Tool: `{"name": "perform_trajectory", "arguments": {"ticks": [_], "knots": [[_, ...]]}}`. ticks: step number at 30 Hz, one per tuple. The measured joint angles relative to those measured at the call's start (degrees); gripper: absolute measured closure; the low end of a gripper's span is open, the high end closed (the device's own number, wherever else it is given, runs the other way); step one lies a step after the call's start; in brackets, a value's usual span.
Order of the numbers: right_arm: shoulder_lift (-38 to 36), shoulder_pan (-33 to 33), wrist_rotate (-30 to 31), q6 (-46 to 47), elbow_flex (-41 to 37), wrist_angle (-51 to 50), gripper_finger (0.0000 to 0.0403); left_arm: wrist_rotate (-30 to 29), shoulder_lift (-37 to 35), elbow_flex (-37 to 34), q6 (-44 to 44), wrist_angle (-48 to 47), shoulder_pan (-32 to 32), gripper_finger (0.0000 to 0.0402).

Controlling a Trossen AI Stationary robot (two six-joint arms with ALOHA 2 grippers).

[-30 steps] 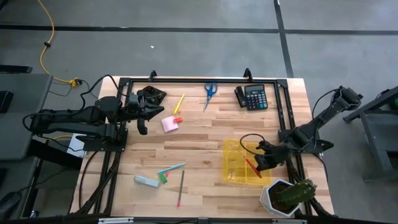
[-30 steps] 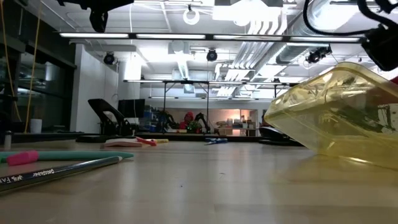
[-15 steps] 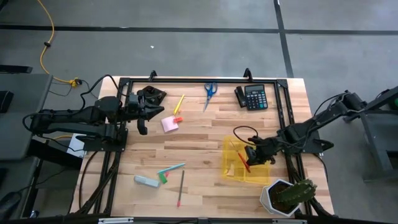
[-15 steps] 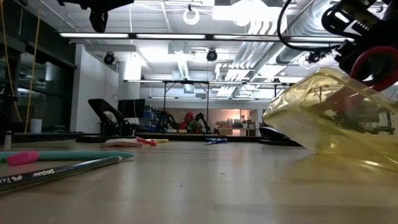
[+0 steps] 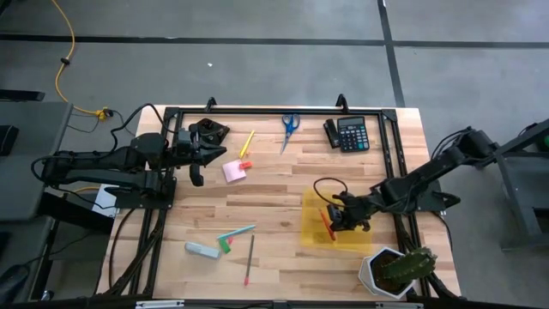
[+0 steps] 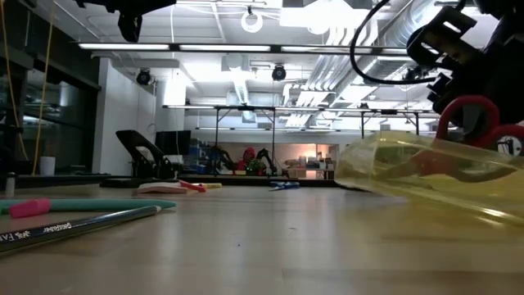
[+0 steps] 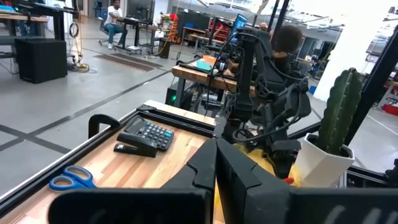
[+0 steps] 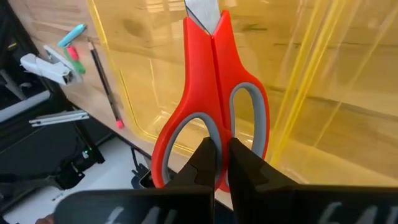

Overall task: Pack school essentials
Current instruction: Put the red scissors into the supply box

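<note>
The right pincer [image 5: 336,220] pinches the red-handled scissors [image 8: 211,93] by the handles, blades pointing ahead down into the yellow case [image 5: 316,206] directly below, while the left pincer [image 5: 196,163], pressed together, waits well apart.

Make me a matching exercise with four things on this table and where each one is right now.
Things:
1. red scissors
2. blue scissors
3. calculator
4. cactus

Places:
A. far edge, beside the stapler
B. near right corner, in a white pot
C. held by the right gripper over the yellow box
D. far edge, middle of the table

Pairs: 1-C, 2-D, 3-A, 4-B
</note>
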Motion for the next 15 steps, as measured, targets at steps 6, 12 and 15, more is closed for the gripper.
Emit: {"name": "perform_trajectory", "arguments": {"ticks": [6, 12, 15], "knots": [[0.9, 0.0, 0.3, 2.8, 0.0, -0.1, 0.0395, 0.0, 0.0, 0.0, 0.0, 0.0, 0.0, 0.0401], [0.9, 0.0, 1.6, 2.8, 0.0, -0.3, 0.0328, 0.0, 0.0, 0.0, 0.0, 0.0, 0.0, 0.0402], [0.9, 0.0, 1.8, 2.8, 0.0, -0.3, 0.0295, 0.0, 0.0, 0.0, 0.0, 0.0, 0.0, 0.0402]]}}
